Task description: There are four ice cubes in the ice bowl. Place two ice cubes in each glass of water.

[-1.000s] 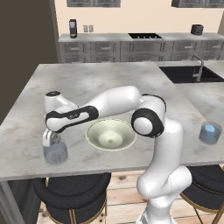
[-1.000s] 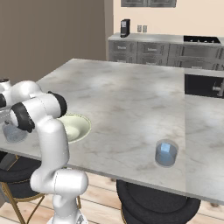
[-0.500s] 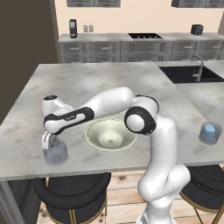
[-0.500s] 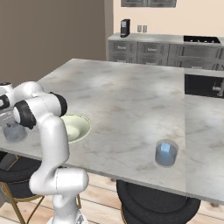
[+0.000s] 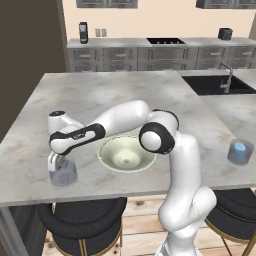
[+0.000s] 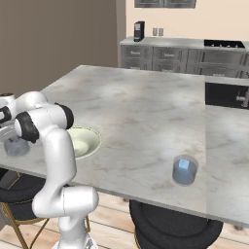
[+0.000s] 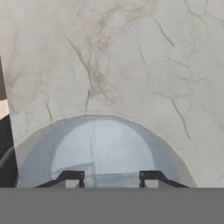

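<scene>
My gripper (image 5: 56, 164) hangs just over the left glass of water (image 5: 63, 175), a clear grey-blue tumbler near the counter's front edge. In the hand view that glass (image 7: 105, 140) lies right under my gripper (image 7: 111, 178). The fingertips (image 7: 72, 178) are shut on a pale translucent ice cube (image 7: 118, 180). The ice bowl (image 5: 107, 161), cream-green and shallow, sits just right of the glass, and I see no cubes in it. The other glass of water (image 5: 240, 152) stands far to the right with a light blue ice cube (image 6: 184, 164) inside.
The counter's front edge (image 5: 100, 192) runs close below the left glass, with black stools (image 5: 82, 220) underneath. A sink (image 5: 215, 84) is set into the counter at the back right. My white arm (image 5: 125, 120) arches over the bowl.
My gripper has dipped slightly toward the left glass. The bowl and both glasses have stayed where they were.
</scene>
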